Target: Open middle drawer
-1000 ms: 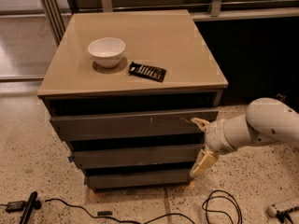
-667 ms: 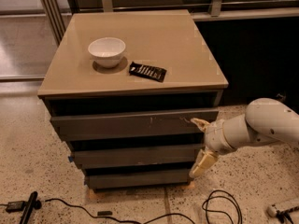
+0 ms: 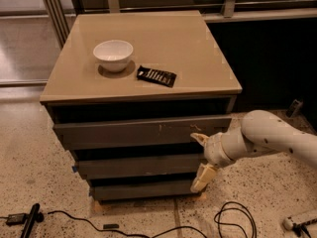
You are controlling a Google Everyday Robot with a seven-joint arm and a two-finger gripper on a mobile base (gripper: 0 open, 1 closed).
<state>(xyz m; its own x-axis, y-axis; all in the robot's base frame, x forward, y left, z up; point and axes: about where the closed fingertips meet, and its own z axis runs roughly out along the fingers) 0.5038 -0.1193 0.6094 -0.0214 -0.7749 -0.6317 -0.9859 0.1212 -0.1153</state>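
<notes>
- Progress looks early to me: the middle drawer point(image 3: 141, 165), second of three grey fronts, shows none of its interior, so I judge it not yet pulled out.
- My gripper point(image 3: 201, 157) sits at that drawer's right end with its jaws apart, one finger above the front and one below.
- Left to do: grip there and pull the drawer outward.
- High above the drawer, the white bowl point(image 3: 113, 54) and the dark packet point(image 3: 156, 76) sit clear of the work.

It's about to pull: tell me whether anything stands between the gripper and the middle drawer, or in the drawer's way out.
Nothing visible does. The open gripper sits at the right end of the middle drawer; the cable lies on the floor, below the drawer's path.
</notes>
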